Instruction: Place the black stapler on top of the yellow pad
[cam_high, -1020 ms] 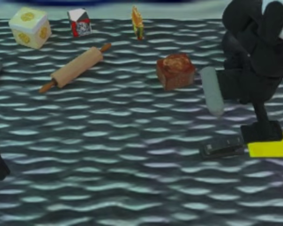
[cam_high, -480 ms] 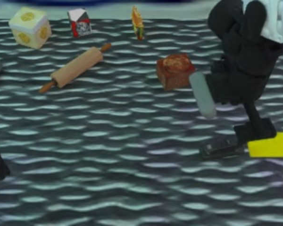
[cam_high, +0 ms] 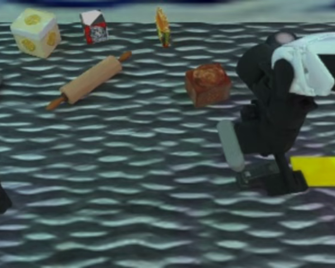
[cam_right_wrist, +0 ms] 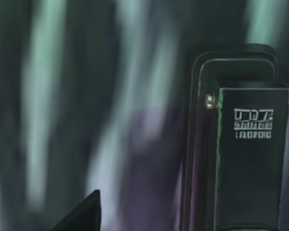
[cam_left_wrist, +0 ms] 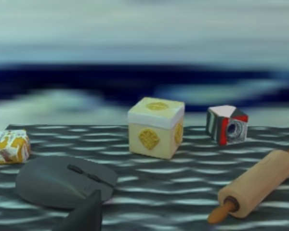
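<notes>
Rippled grey tabletop (cam_high: 156,167); boxy black stapler (cam_high: 257,171), perhaps under right tool (cam_high: 283,180).

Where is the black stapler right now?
In the top view, the black stapler lies on the table's right side, just left of the yellow pad and below the brown cake block, with the right claw right at it.

Cream cube (cam_left_wrist: 156,127), rolling pin (cam_left_wrist: 256,184), grey mouse (cam_left_wrist: 62,180), red-white box (cam_left_wrist: 226,124)

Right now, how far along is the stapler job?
Done: the right gripper is down at the stapler. In hand: the grasp, though I cannot tell whether it has closed. Left: lifting the stapler, which lies on the table beside the pad, and setting it on top. Left arm is parked at the left edge.
</notes>
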Tool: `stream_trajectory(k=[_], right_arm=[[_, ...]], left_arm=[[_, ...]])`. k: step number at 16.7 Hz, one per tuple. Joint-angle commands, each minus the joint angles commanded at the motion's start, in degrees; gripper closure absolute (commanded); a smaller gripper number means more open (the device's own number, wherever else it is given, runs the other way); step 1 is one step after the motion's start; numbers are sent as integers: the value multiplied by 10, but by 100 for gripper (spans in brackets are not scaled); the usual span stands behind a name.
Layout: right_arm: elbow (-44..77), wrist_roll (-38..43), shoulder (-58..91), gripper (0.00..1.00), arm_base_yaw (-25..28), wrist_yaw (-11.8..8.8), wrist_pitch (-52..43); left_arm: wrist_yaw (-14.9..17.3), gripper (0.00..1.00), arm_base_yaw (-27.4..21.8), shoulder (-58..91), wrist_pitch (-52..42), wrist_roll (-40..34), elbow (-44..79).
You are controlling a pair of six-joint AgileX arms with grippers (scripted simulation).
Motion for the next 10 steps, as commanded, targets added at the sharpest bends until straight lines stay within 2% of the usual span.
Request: stream_trajectory(k=[6, 10], right_arm=[[-23, 0, 13, 0, 1, 0, 30], [-23, 0, 13, 30, 1, 0, 30]], left_arm=[[0, 0, 0, 0, 0, 0, 0], [0, 0, 0, 0, 0, 0, 0]])
